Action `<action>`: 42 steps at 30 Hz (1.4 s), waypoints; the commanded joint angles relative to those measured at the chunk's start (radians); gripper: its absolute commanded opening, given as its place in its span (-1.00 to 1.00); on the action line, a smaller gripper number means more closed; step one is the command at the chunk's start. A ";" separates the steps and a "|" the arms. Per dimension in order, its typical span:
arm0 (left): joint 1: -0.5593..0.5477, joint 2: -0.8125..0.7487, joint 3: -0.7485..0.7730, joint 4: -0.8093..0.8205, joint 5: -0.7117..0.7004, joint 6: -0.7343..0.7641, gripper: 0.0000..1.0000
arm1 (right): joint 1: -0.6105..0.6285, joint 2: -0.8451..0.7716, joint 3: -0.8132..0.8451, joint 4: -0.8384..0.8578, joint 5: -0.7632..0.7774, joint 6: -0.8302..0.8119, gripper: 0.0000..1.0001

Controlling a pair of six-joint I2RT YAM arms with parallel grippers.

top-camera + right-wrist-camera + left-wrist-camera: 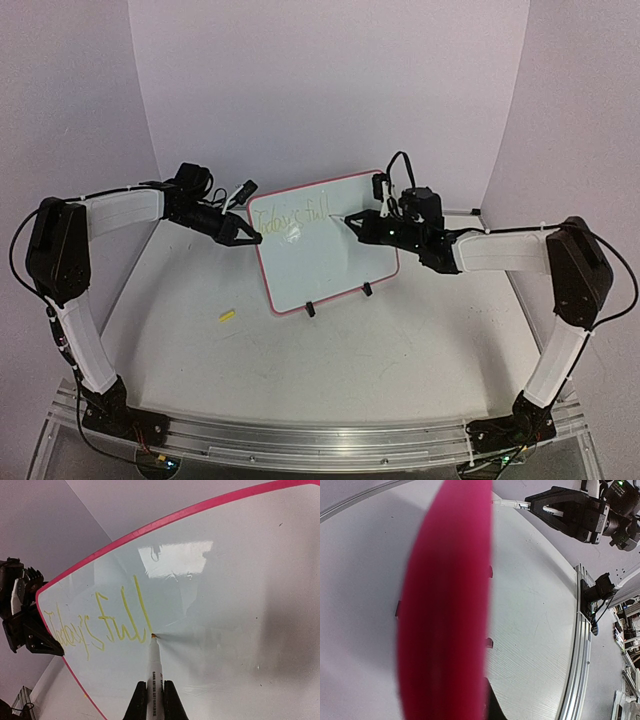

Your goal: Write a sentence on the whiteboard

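The whiteboard point(330, 265), white with a thin red frame, stands tilted at the middle of the table on two black clip feet point(310, 309). The sentence point(290, 218) is in yellow cursive and reads about "Today's full" point(100, 622). My left gripper point(252, 238) is shut on the board's left edge, and the red frame point(445, 605) fills the left wrist view as a blur. My right gripper point(352, 221) point(155, 700) is shut on a white marker point(154, 665). The marker's tip touches the board just after the last "l".
A small yellow marker cap point(227, 316) lies on the table left of the board. An aluminium rail point(320, 435) runs along the near edge between the arm bases. Pale walls close in the back and both sides.
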 commanded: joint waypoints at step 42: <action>-0.034 0.010 0.019 -0.057 -0.044 0.059 -1.00 | -0.215 -0.202 -0.081 -0.012 -0.490 0.003 -1.00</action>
